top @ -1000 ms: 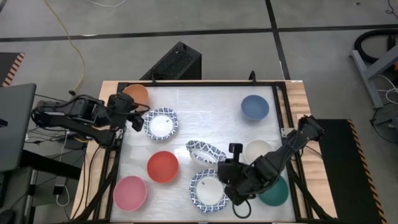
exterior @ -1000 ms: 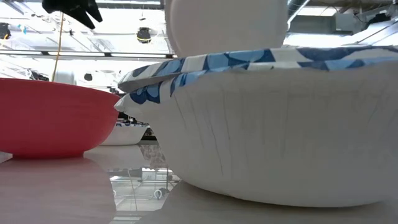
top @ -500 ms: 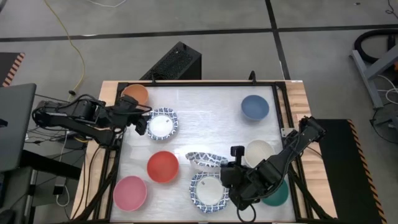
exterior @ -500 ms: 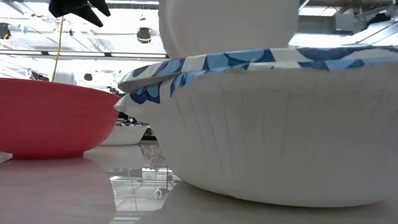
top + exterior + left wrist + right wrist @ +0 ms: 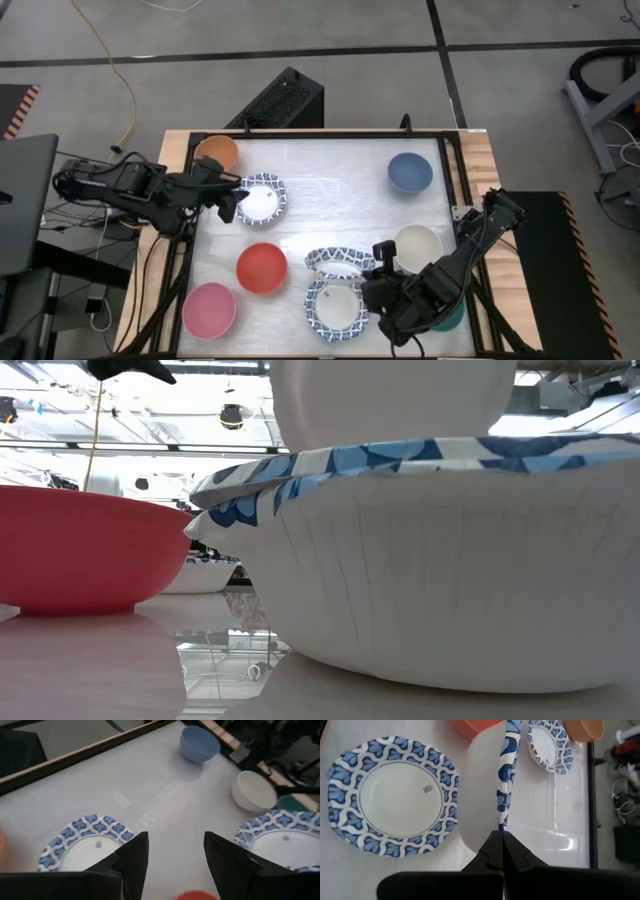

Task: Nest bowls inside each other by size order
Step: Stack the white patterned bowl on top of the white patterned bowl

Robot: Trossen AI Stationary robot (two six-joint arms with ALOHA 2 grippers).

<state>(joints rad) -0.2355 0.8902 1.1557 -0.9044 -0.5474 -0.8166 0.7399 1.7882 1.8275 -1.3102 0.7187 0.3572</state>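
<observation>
Carrying a blue-patterned paper bowl (image 5: 338,262) by its rim, right gripper (image 5: 501,838) pinched tight on the edge, bowl tilted nearly on its side in the right wrist view. Hovering just beyond a second blue-patterned bowl (image 5: 334,305) lying flat at the near edge of the table (image 5: 330,190), that bowl sitting directly beside and below the held one, so probably needing only a short drop toward the near edge to nest the two. Waiting at the far left with the left gripper (image 5: 174,851), fingers partly open and holding nothing, poised over a third blue-patterned bowl (image 5: 260,199) beside the orange bowl (image 5: 217,152). Resting apart: red bowl (image 5: 262,267), pink bowl (image 5: 209,310), blue bowl (image 5: 410,172), cream bowl (image 5: 417,244) near the right arm, and teal bowl (image 5: 455,315), mostly hidden under that arm.
</observation>
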